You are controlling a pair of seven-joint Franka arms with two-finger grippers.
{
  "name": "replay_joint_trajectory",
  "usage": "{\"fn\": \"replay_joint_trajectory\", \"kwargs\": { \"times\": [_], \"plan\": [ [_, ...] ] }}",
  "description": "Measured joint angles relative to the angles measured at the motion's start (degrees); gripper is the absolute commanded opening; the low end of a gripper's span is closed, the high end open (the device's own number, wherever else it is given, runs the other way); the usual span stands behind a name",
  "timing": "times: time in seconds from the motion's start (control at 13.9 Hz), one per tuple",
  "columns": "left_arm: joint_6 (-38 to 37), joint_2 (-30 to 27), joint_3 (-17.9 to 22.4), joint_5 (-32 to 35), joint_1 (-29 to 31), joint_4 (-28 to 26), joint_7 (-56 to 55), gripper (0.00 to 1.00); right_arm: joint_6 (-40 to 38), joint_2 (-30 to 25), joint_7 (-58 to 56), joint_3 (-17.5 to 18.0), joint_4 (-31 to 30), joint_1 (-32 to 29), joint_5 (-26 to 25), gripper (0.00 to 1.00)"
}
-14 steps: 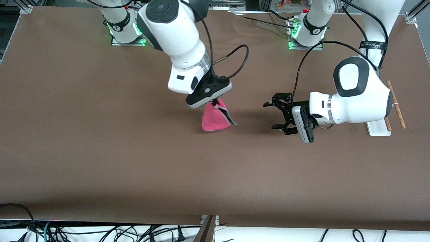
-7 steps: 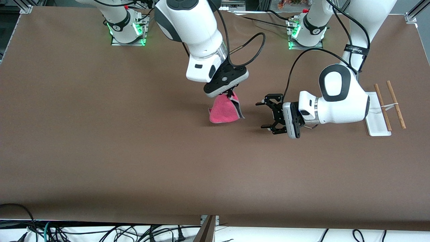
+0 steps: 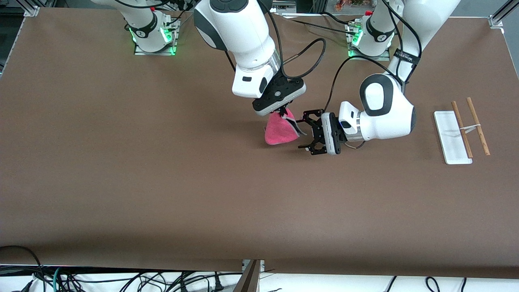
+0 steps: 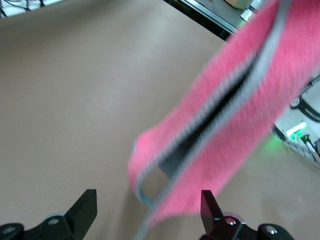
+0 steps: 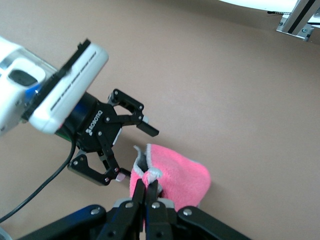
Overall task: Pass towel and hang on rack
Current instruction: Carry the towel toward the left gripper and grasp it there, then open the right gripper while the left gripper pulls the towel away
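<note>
Hanging over mid-table (image 3: 121, 182), the towel (image 3: 279, 132) is pinched at its top by the right gripper (image 3: 279, 111), jaws clenched. Left gripper (image 3: 305, 134), jaws spread, sits beside it. Rack (image 3: 452, 138) stands toward the left arm's end.

Towel (image 3: 279, 132) hangs over mid-table — rack (image 3: 452, 138) toward the left arm's end.

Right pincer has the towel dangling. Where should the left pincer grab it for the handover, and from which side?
Grip the towel's hanging grey-edged side flap, below the right pincer, which is shut on the top corner. Come in level from the rack's end, where the open left pincer already faces that free edge; the folded layers there would probably fit between its fingers.
</note>
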Motion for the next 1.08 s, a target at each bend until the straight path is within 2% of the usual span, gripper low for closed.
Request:
{"fn": "replay_joint_trajectory", "kwargs": {
  "times": [0.14, 0.43, 0.5, 0.72, 0.79, 0.86, 1.08],
  "plan": [
    [0.00, -0.01, -0.26, -0.01, 0.05, -0.87, 0.99, 0.88, 0.02, 0.00, 0.00, -0.01, 0.00, 0.00, 0.00, 0.00],
    [0.05, -0.03, -1.42, -0.06, 0.03, -0.99, 1.67, 0.88, 0.03, 0.00, 0.00, -0.02, 0.00, 0.00, 0.00, 0.00],
    [0.20, -0.02, -1.42, -0.06, 0.04, -1.02, 1.71, 0.84, 0.03, 0.00, 0.00, -0.02, 0.00, 0.00, 0.00, 0.00],
    [1.03, -0.03, -1.41, -0.34, 0.04, -1.05, 2.13, 0.33, 0.05, 0.00, 0.00, -0.04, 0.00, 0.00, 0.00, 0.00],
    [1.06, -0.03, -1.41, -1.24, 0.04, -1.13, 3.08, 0.06, 0.05, 0.00, 0.00, -0.05, 0.00, 0.00, 0.00, 0.00],
    [1.06, -0.03, -1.41, -2.73, 0.04, -1.48, 4.37, 0.00, 0.05, 0.00, 0.00, -0.05, 0.00, 0.00, 0.00, 0.00],
    [1.11, -0.02, -1.41, -7.42, 0.04, -3.52, 9.12, 0.00, 0.05, 0.00, 0.00, -0.06, 0.00, 0.00, 0.00, 0.00]
  ]
}}
